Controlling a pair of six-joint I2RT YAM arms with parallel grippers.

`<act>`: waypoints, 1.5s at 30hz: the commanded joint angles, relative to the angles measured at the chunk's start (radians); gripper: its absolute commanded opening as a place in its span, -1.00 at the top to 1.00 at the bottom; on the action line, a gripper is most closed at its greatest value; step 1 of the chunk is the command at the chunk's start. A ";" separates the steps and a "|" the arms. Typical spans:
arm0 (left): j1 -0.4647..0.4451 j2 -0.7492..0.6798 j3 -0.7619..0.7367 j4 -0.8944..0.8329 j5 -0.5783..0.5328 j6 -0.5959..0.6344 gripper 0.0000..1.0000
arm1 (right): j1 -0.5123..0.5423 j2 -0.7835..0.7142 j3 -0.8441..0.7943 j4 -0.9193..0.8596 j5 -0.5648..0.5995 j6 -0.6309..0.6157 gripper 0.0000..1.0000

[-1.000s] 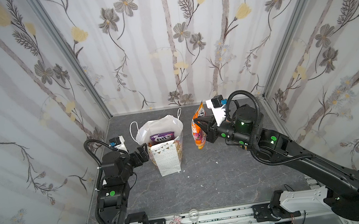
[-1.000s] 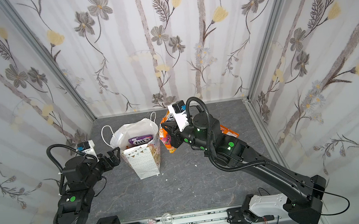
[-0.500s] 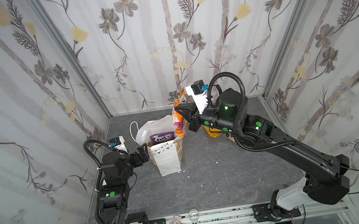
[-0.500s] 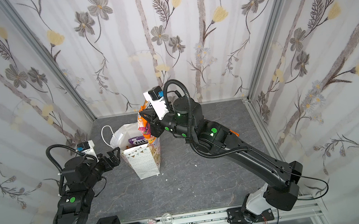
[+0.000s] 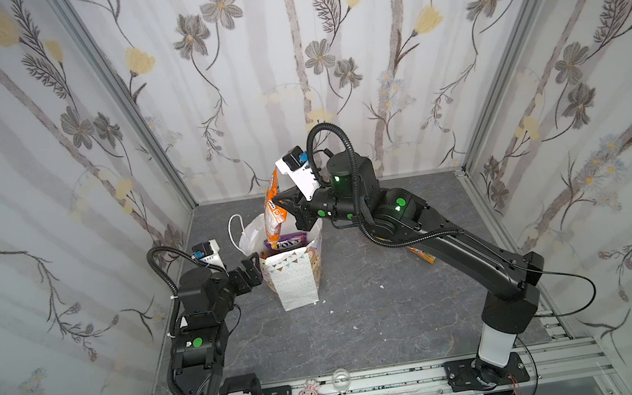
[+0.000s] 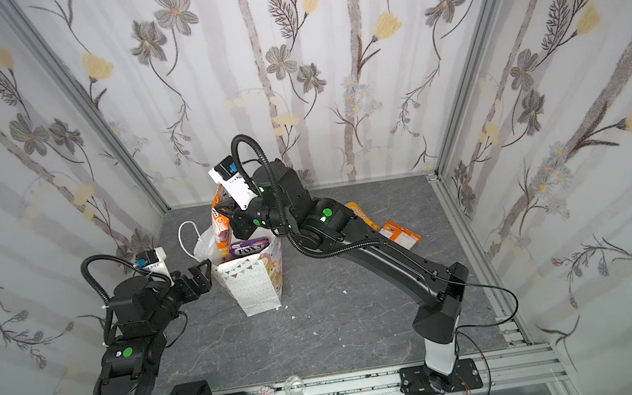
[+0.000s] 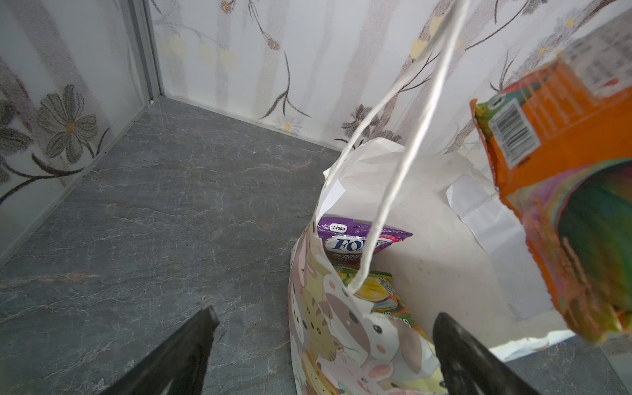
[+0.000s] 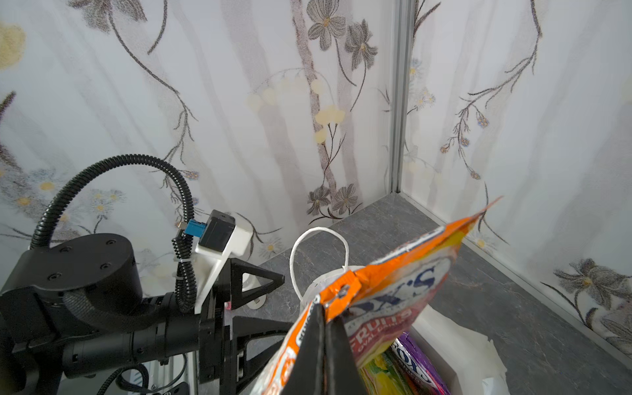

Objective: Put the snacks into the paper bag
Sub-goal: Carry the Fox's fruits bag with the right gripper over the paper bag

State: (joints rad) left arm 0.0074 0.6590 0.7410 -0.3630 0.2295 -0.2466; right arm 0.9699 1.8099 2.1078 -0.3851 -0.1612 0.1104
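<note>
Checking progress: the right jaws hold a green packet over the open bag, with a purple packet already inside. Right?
No: the packet in the right jaws is orange, not green, as the right wrist view shows. It hangs over the open bag, purple packet inside.

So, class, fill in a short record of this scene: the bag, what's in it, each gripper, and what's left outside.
Paper bag: upright, mouth open
Inside: purple packet, yellow-green packet
Right gripper: shut on orange packet, which hangs over the bag's mouth
Left gripper: open, beside the bag
Outside the bag: loose orange packets lying on the table
</note>
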 commanded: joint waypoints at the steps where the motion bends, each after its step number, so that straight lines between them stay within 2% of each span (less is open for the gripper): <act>1: 0.000 -0.001 0.000 0.027 0.006 0.000 -1.00 | -0.004 0.034 0.047 0.020 0.009 -0.041 1.00; 17: 0.000 -0.001 -0.001 0.027 0.006 0.001 -1.00 | -0.057 0.099 0.066 -0.046 0.028 -0.041 1.00; 32: 0.001 0.001 -0.001 0.029 0.008 0.001 -1.00 | -0.060 0.062 0.066 -0.176 0.141 -0.101 1.00; 45: 0.000 0.003 0.000 0.028 0.007 0.001 -1.00 | -0.059 0.027 0.062 -0.195 0.168 -0.105 1.00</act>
State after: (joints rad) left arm 0.0074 0.6636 0.7410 -0.3630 0.2359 -0.2462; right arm 0.9104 1.8488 2.1654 -0.5880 -0.0162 0.0223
